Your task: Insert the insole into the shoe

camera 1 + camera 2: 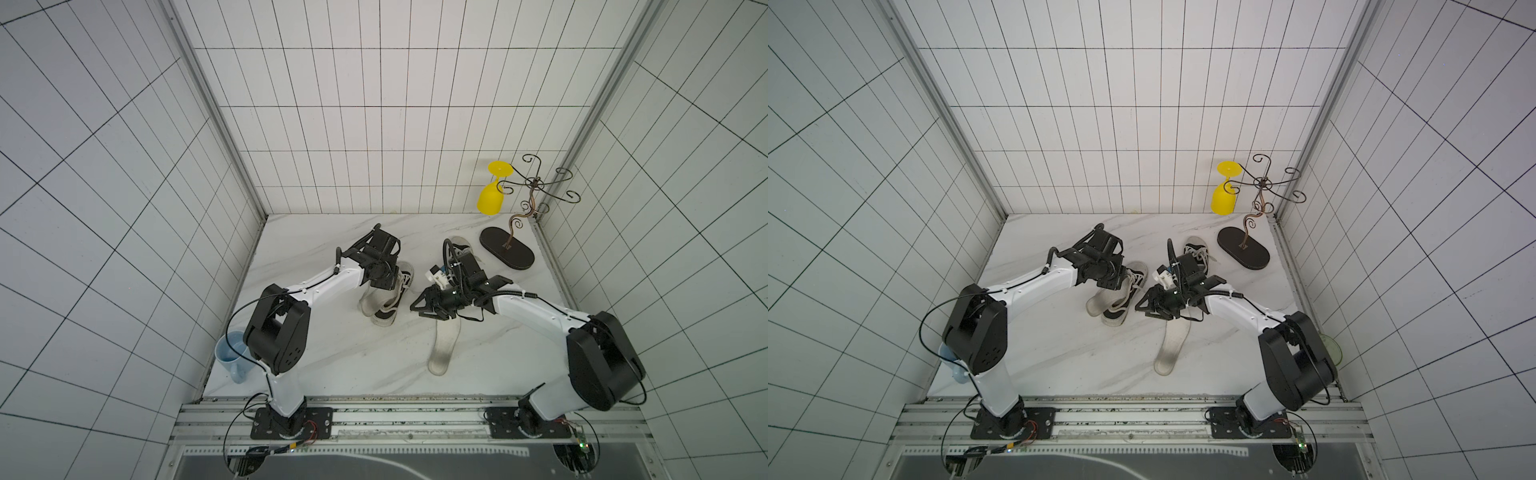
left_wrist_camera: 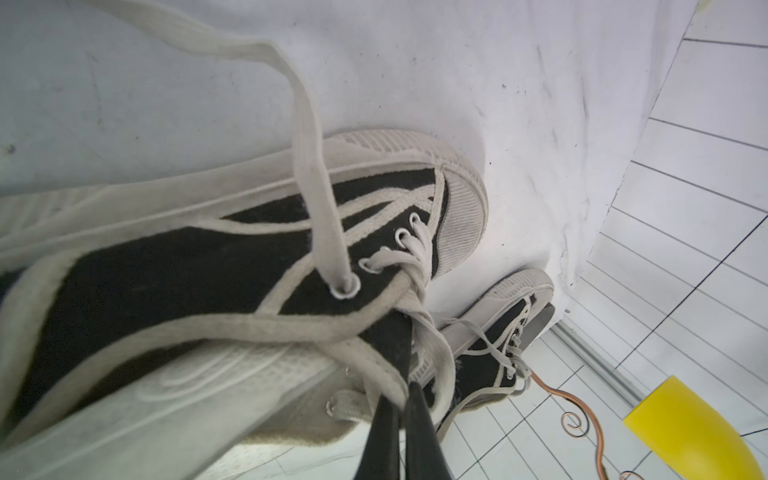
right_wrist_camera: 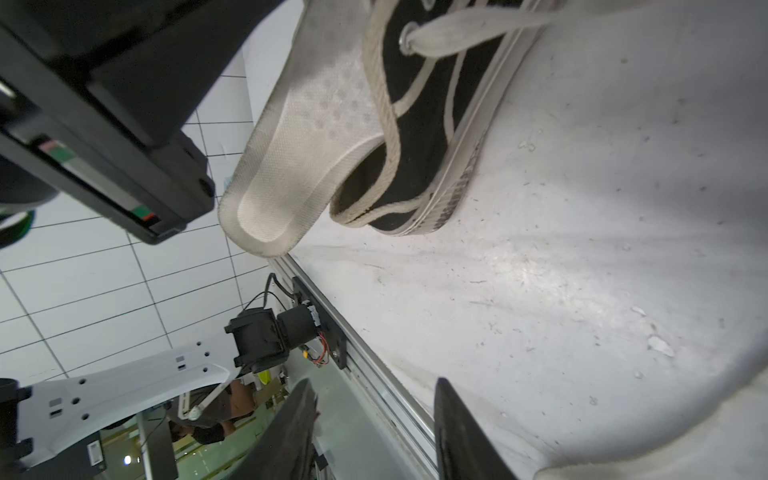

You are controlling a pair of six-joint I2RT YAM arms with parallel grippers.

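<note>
A black canvas shoe [image 1: 392, 301] [image 1: 1121, 307] with white laces lies mid-table, heel toward the front. A white mesh insole [image 1: 368, 305] [image 3: 299, 145] sticks out of its opening, its heel end raised over the collar. My left gripper [image 2: 401, 399] is shut on the shoe's upper edge by the laces [image 2: 166, 282]; in a top view it [image 1: 384, 286] sits over the shoe. My right gripper [image 1: 415, 309] [image 3: 374, 399] is open and empty just right of the shoe's heel. A second, loose insole [image 1: 444, 345] [image 1: 1173, 345] lies flat on the table below it.
A second black shoe [image 1: 461, 249] [image 2: 490, 353] lies behind the right wrist. A wire rack on a dark oval base [image 1: 507, 249] stands at the back right with a yellow glass [image 1: 492, 195] hanging on it. A blue mug [image 1: 232, 353] sits front left.
</note>
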